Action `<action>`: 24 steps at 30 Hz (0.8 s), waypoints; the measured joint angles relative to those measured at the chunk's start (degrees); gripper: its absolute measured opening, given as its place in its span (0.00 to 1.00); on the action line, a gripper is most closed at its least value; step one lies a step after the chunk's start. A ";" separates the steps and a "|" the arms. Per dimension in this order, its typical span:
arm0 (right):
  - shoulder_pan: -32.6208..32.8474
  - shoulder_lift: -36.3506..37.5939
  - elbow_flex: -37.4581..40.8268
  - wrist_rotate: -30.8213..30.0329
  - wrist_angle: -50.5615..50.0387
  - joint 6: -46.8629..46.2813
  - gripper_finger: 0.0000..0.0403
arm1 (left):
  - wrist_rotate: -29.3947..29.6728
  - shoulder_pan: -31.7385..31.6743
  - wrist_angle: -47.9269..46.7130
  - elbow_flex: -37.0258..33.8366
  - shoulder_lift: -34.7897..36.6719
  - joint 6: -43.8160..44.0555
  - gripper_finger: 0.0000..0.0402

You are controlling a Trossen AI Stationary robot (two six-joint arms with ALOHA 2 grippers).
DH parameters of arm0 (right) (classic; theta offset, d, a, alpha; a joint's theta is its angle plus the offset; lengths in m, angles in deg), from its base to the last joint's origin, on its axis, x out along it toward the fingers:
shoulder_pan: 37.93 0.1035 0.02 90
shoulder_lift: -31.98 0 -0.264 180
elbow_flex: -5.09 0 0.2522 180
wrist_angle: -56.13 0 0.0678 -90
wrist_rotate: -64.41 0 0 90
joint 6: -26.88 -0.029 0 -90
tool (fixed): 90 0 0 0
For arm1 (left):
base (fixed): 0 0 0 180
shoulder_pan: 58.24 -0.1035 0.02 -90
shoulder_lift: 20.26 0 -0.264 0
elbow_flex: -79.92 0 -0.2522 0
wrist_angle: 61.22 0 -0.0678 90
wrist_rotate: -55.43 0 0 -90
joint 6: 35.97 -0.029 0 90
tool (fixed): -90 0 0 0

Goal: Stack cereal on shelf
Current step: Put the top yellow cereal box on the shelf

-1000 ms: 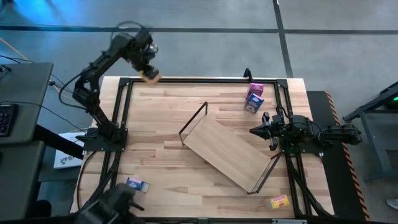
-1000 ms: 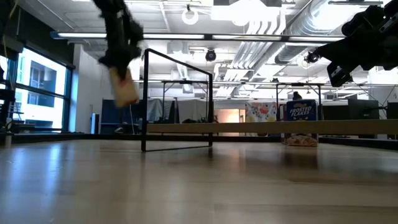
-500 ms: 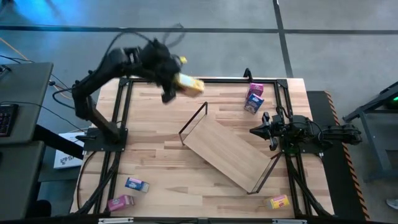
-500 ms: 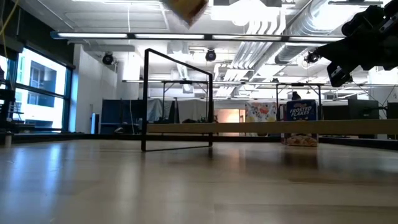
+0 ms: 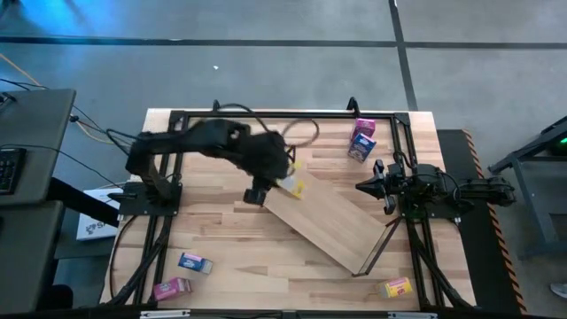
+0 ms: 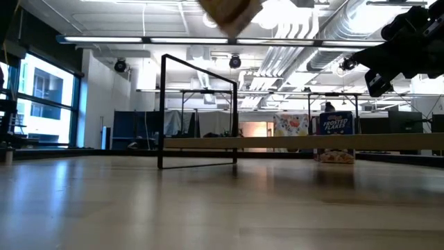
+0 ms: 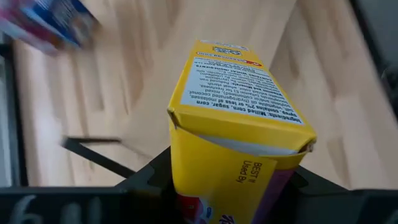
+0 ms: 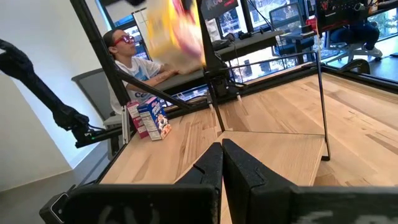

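A small yellow rectangular cardboard cereal box [image 7: 239,134] is being held clamped in the left gripper [image 5: 270,173], just left of centre in the high view, above the near end of the long light-wood shelf board [image 5: 323,217]; its long axis is being pointed away from the fingers, printed panel up. Farther right, the right gripper [image 5: 368,187] is being kept pressed together. In the upper right, pink and blue boxes [image 5: 361,140] are standing together.

The yellow box [image 7: 239,134] carries a printed ingredients panel, where "sugar" and "corn" can be made out, and "BEST If Used By" on its side flap. In the low view a blue box [image 6: 336,125] far across the table reads "FROSTED FLAKES".
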 joint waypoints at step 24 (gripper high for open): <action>0.00 0.00 -0.01 0.00 0.02 0.00 0.00 | 10.36 -2.57 11.26 0.02 -20.15 -21.14 0.34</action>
